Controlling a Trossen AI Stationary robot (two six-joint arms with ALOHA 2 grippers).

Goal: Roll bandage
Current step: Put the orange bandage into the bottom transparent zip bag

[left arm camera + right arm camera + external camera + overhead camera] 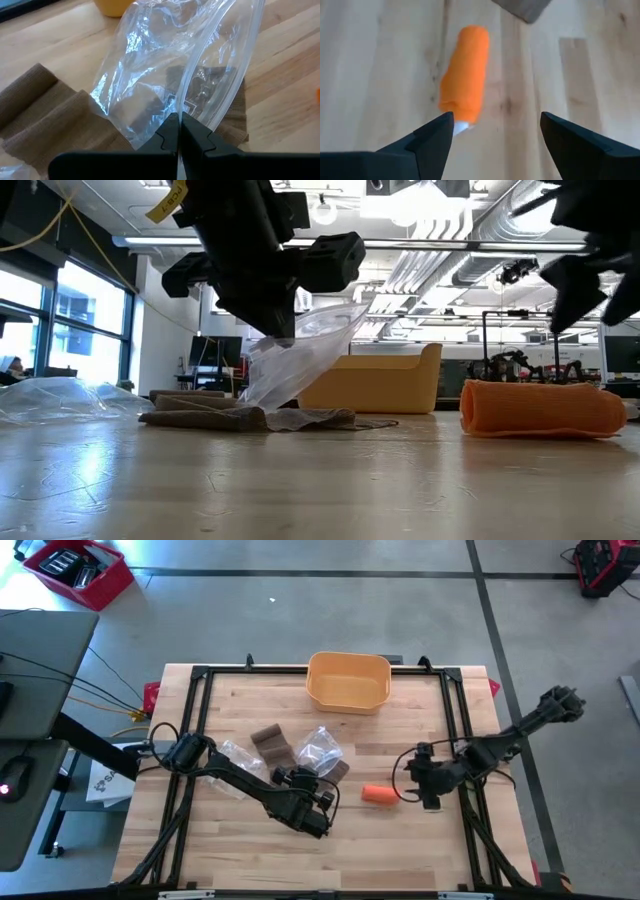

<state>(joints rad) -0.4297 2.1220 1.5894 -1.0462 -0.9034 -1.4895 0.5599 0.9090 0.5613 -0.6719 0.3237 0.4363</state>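
Left gripper point(178, 131) pinches the clear plastic bag point(175, 60) at centre frame; right gripper point(497, 131) hangs wide open just right of the orange bandage roll point(465, 72)

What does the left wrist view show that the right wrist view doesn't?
Only the left wrist view shows the left gripper shut on the edge of a clear plastic bag, with brown bandage lying on the table beneath it and a bit of the yellow basket. Only the right wrist view shows the right gripper open, just short of the rolled orange bandage, not touching it. Both share the light wooden table and some brown bandage.
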